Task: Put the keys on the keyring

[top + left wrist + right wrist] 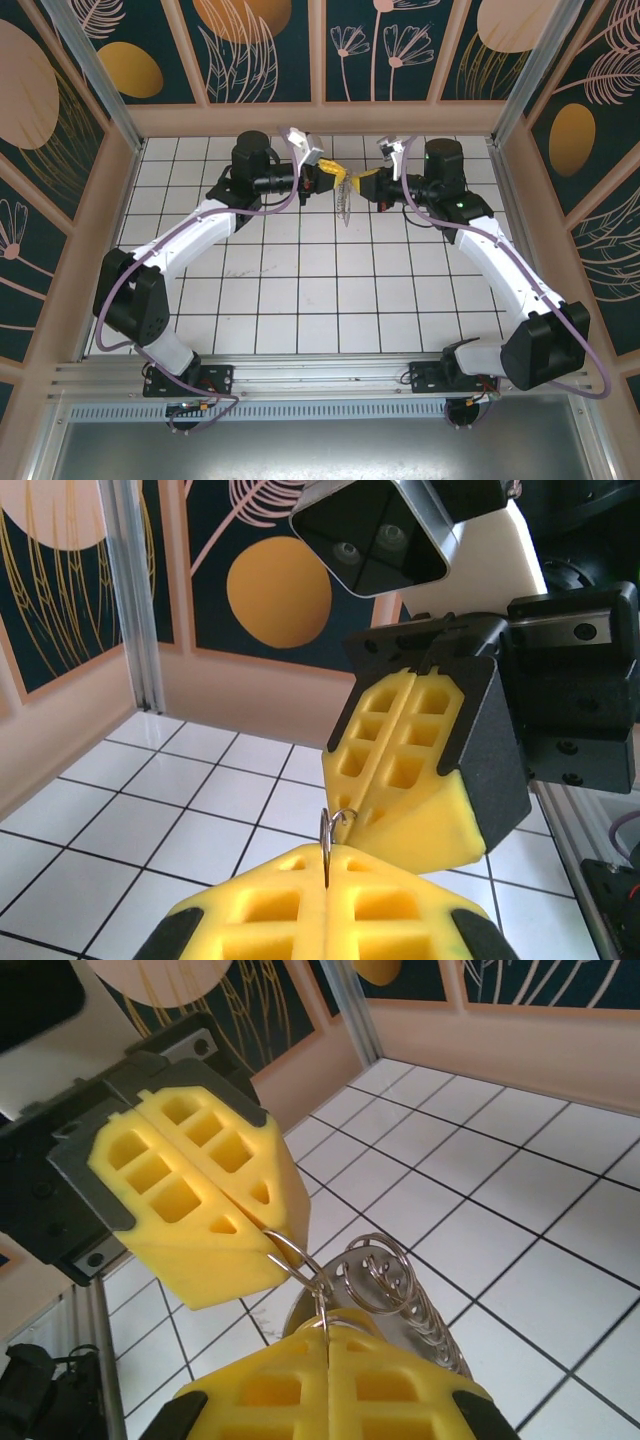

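Keyring of thin silver wire [305, 1257] hangs above a white tiled surface [300, 300], pinched by the closed yellow-fingered left gripper [338, 180] and right gripper [366, 181]; linked silver rings [400, 1285] dangle below.

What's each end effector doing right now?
Left end effector: closed, pinching the thin silver wire keyring.
Right end effector: closed, pinching the same keyring.

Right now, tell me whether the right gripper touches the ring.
Touching. The right wrist view shows the ring running into the closed seam of the right gripper, where its thin wire is pinched between the yellow fingertips with no gap.
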Motion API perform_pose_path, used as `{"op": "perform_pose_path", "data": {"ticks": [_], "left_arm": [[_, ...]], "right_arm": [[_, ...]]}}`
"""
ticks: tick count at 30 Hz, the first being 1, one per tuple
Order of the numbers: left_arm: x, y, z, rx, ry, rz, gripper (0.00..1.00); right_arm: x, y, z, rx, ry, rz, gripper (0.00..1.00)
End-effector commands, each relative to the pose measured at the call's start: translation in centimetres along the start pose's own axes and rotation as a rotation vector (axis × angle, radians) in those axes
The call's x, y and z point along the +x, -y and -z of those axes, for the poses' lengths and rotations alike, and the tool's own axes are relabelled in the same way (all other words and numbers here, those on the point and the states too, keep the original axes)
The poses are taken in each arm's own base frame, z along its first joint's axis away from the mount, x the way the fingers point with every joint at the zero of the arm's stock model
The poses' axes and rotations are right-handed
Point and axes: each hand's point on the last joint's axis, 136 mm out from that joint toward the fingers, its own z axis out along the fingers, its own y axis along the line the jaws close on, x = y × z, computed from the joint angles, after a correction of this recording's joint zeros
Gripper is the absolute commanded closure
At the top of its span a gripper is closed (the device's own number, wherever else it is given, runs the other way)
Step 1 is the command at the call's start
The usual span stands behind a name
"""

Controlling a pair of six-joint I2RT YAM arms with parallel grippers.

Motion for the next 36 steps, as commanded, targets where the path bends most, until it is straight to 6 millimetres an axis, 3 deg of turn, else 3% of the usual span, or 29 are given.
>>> {"op": "perform_pose_path", "data": {"ticks": [1,10,19,20,22,24,30,36], "left_arm": [[-5.2,2.7,1.1,0.046,0.151,-0.108,1.00],[-6.4,3.0,1.5,0.058,0.230,-0.087,1.00],[-6.6,2.6,1.3,0.062,0.255,-0.049,1.00],[-6.6,2.5,1.2,0.057,0.257,-0.042,1.00],[-6.6,2.0,1.1,0.043,0.262,-0.017,1.00],[-6.7,1.6,0.9,0.034,0.269,0.009,1.00],[-6.6,0.9,0.6,0.030,0.283,0.082,1.00],[-6.7,0.4,0.3,0.033,0.290,0.144,1.00]], "right_arm": [[0.7,-1.0,0.2,-0.073,-0.006,-0.016,1.00],[0.9,-2.6,0.1,-0.184,0.004,-0.036,1.00],[0.2,-2.0,0.3,-0.151,0.027,-0.037,1.00],[0.1,-1.6,0.5,-0.132,0.035,-0.044,0.99],[-0.2,-0.9,1.3,-0.106,0.058,-0.057,0.79],[-0.7,-0.3,2.4,-0.086,0.090,-0.070,0.66],[-2.4,-0.4,5.5,-0.051,0.184,-0.066,0.62],[-5.4,-1.3,6.6,-0.059,0.300,-0.042,0.62]]}}
